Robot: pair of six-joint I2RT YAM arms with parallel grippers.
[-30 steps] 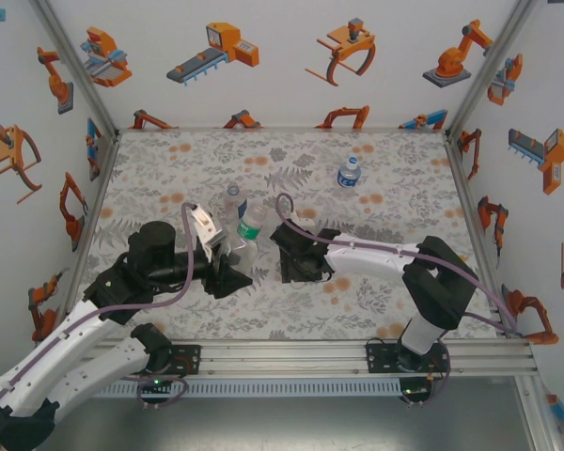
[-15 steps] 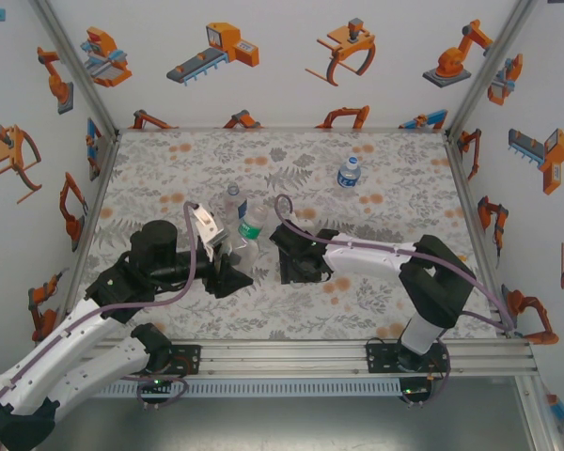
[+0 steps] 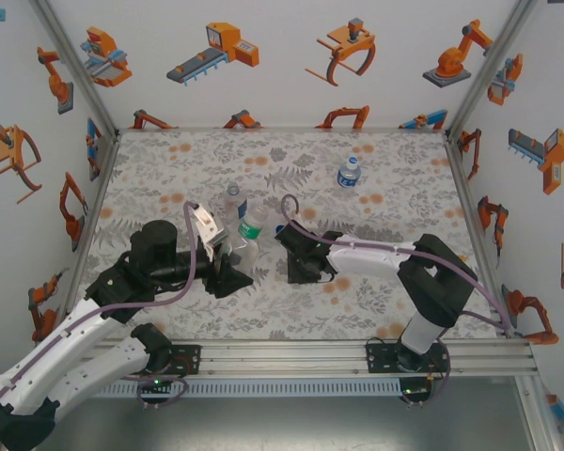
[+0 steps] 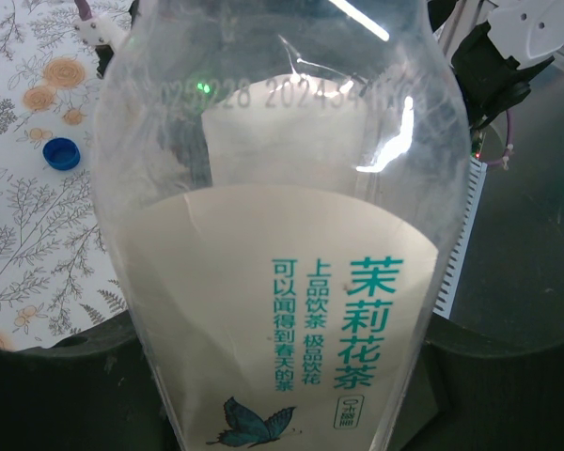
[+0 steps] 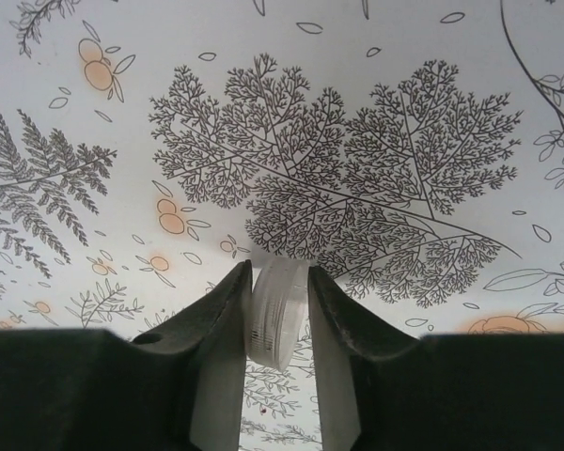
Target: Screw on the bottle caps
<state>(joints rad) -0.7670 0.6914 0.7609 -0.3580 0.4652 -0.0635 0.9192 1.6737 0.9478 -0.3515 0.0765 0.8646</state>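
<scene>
While left gripper [image 3: 240,252] grips tall clear green-labelled plastic bottle [image 4: 282,282], right gripper [image 5: 277,282] clamps small round white plastic cap [image 5: 274,319] edgewise.

**Both your arms reach to mid-table, each gripper closed on something.**
Your left arm [image 3: 75,329] stretches in from the near left corner, and the left gripper [image 3: 237,256] is clamped round the green-label bottle [image 4: 282,282]. Your right arm [image 3: 385,256] bends at the elbow and runs low to the left, its right gripper [image 5: 280,284] pinching a white cap [image 5: 274,324] on edge.
</scene>
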